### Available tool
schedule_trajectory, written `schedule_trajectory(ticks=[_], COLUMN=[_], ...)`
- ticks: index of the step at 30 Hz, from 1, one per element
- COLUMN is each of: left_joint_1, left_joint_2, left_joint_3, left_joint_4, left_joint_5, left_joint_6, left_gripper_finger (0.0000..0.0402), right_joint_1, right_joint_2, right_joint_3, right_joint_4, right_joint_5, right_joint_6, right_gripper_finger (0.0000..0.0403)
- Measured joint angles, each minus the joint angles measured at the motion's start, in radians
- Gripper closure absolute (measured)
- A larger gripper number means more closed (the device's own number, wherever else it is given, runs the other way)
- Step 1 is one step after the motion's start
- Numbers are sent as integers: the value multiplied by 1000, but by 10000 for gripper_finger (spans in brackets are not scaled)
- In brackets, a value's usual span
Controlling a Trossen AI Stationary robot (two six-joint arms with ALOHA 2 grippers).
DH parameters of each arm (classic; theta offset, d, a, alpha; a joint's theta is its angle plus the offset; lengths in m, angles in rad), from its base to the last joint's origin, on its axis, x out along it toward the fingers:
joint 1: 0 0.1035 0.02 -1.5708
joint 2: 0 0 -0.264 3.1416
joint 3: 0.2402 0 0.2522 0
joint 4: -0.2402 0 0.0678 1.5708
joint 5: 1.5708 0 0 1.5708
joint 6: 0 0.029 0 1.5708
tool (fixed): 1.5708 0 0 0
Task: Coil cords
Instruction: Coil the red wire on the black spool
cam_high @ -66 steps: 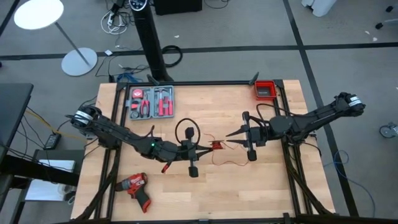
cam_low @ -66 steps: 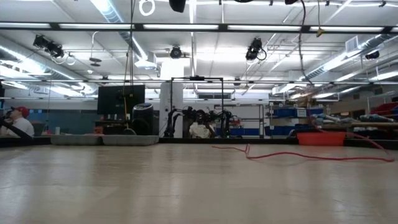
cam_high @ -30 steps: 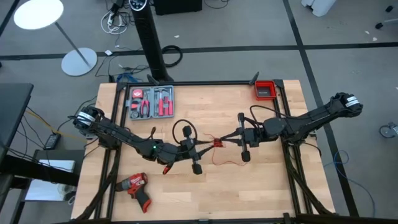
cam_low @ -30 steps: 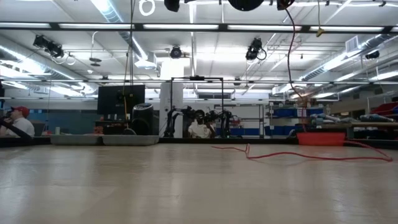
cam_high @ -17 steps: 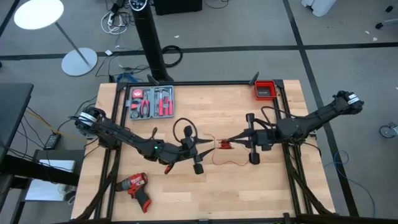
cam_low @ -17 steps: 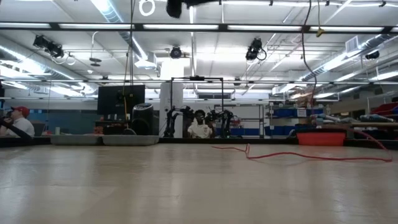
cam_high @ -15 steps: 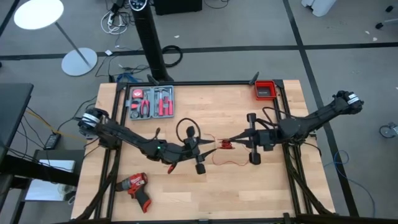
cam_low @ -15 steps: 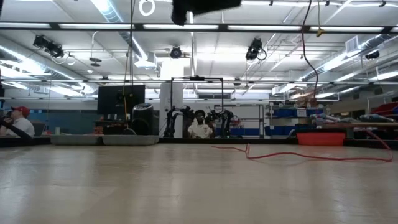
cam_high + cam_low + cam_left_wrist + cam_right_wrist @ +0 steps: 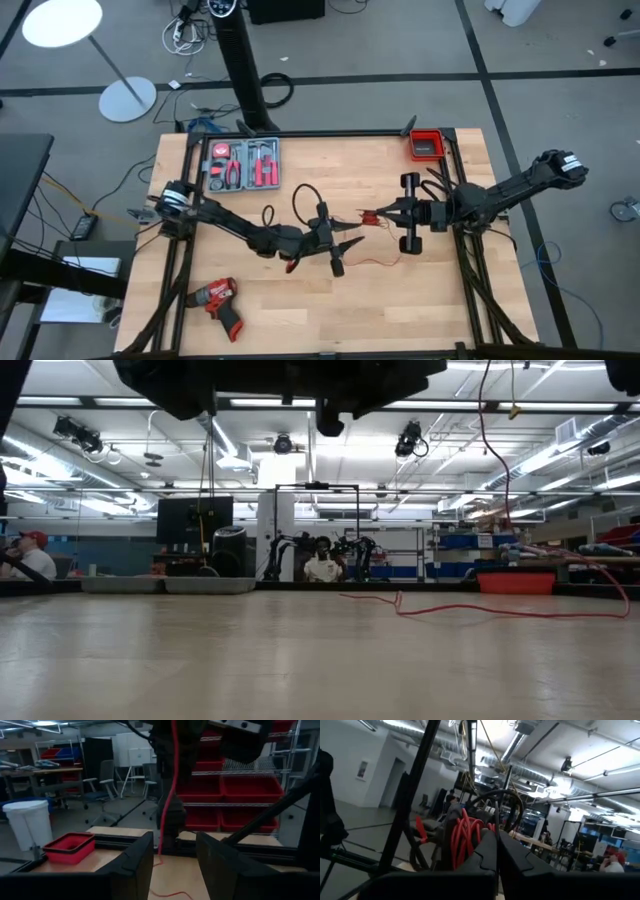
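The thin red wire is partly wound into a small bundle (image 9: pixel 368 217) that hangs above the table's middle, and my right gripper (image 9: pixel 372 216) is shut on it. From the bundle the wire drops (image 9: pixel 170 785) to the table and trails there (image 9: pixel 480 610). My left gripper (image 9: pixel 350 243) stands open just left of the bundle and nearer the front edge. Its fingers (image 9: pixel 142 865) touch nothing, and the hanging wire shows beyond them. The black cable (image 9: pixel 303 205) arcs in a loop from my left gripper's wrist. My right gripper pinches the red wire's wound bundle (image 9: pixel 462 837) at its fingertips (image 9: pixel 490 852), coming from the table's right side and tipped slightly upward. Several loops show beside the tips. The bundle is lifted clear and the wire's free length hangs slack to the table (image 9: pixel 625 590).
At the far left stands a tool tray (image 9: pixel 243 165) with red-handled tools. A red bin (image 9: pixel 425 145) is at the far right corner. A red drill (image 9: pixel 218 300) lies near the front left. A person sits beyond the table (image 9: pixel 20 555).
My left gripper has opened, letting go of the red bundle, and has gone down and toward the table's right edge. My right gripper has tipped upward and drawn the bundle a little toward the right and far edges. The bundle stays clear of the table.
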Motion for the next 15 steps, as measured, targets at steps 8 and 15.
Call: schedule_trajectory(ticks=[8, 15], left_joint_1=[29, 71], left_joint_2=[54, 54], left_joint_3=[115, 174], left_joint_4=[-112, -203], left_joint_5=[5, 11], left_joint_6=[-26, -59], left_gripper_finger=[249, 249], right_joint_1=[-31, -31], right_joint_2=[1, 1], right_joint_3=[0, 0], right_joint_4=[13, 10], right_joint_5=[-49, -58], right_joint_6=[32, 32], right_gripper_finger=[403, 403])
